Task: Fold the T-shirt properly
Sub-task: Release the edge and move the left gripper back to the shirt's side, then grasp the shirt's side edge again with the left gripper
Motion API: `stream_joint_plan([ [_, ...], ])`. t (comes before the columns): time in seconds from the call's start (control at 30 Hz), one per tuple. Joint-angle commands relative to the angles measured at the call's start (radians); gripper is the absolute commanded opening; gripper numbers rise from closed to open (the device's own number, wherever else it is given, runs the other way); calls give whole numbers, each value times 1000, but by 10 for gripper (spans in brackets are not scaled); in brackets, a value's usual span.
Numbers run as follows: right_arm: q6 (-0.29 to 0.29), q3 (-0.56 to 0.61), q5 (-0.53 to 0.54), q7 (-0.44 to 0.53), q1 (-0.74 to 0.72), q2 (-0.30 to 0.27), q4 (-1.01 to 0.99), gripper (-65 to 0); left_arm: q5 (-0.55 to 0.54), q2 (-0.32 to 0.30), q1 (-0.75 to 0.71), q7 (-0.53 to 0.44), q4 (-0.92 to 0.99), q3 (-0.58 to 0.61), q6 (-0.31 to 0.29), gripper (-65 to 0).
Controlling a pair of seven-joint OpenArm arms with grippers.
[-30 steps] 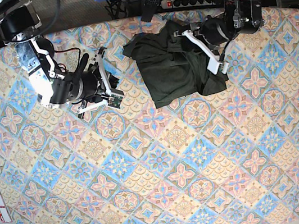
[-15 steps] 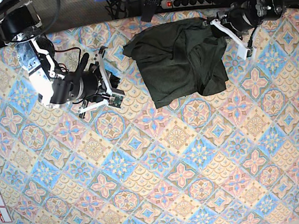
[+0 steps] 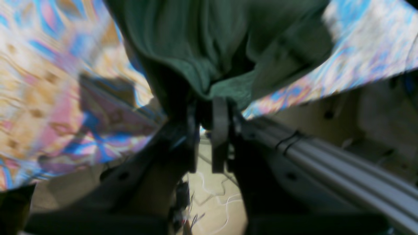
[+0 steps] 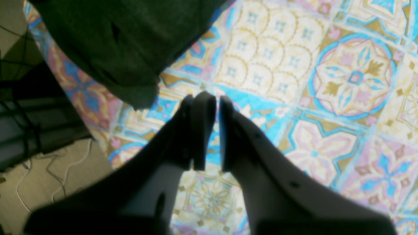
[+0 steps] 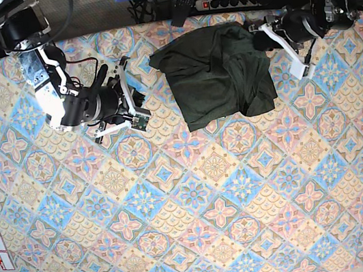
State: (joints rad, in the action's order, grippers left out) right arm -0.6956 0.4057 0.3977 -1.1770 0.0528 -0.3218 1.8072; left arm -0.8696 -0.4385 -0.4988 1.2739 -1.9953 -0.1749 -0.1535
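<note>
The dark olive T-shirt [image 5: 214, 79] lies rumpled and partly folded at the back of the table, right of centre. My left gripper [image 5: 258, 34] is at its upper right corner. In the blurred left wrist view the T-shirt [image 3: 212, 42] bunches down to the left gripper [image 3: 206, 104], whose jaws stand only a narrow gap apart on the cloth's edge. My right gripper [image 5: 134, 91] hovers left of the shirt, apart from it. In the right wrist view the right gripper [image 4: 217, 99] is shut with nothing between its fingers, and a T-shirt [image 4: 114, 49] corner lies just beyond them.
A patterned tablecloth [image 5: 191, 196] covers the table. Behind the table's back edge lie a power strip [image 5: 229, 1] and cables. A metal frame rail [image 3: 326, 156] runs below the table edge by my left gripper.
My left gripper pulled the shirt's right part up and out toward the back right corner, spreading the cloth wider, then eased slightly back. The right arm has not moved.
</note>
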Motion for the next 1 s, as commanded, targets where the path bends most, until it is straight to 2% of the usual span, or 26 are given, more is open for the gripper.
stream_joint_plan([
  [0.0,-3,-6,13,15,-14,-4,21,-590,-72,-23,7,-7,-11,-22,2,-556],
  [0.1,-3,-6,13,15,-14,-4,21,-590,-112,2,42,-3,-8,-76,7,-542],
  [0.2,-3,-6,13,15,-15,-4,21,-590,-102,31,96,-3,-2,-77,9,-533],
  [0.4,-3,-6,13,15,-18,-3,19,-590,-78,146,217,-1,112,-36,10,-533],
  [0.5,-3,-6,13,15,-20,-3,18,-590,-15,203,292,-7,238,31,10,-533],
  [0.63,-3,-6,13,15,-17,-3,18,-590,76,264,371,-9,330,47,10,-540],
  [0.77,-3,-6,13,15,-15,-3,19,-590,149,267,381,-9,328,45,10,-540],
  [0.87,-3,-6,13,15,-15,-3,19,-590,209,224,375,-26,334,45,7,-539],
  [0.97,-3,-6,13,15,-20,-3,19,-590,241,174,340,-99,334,45,7,-536],
])
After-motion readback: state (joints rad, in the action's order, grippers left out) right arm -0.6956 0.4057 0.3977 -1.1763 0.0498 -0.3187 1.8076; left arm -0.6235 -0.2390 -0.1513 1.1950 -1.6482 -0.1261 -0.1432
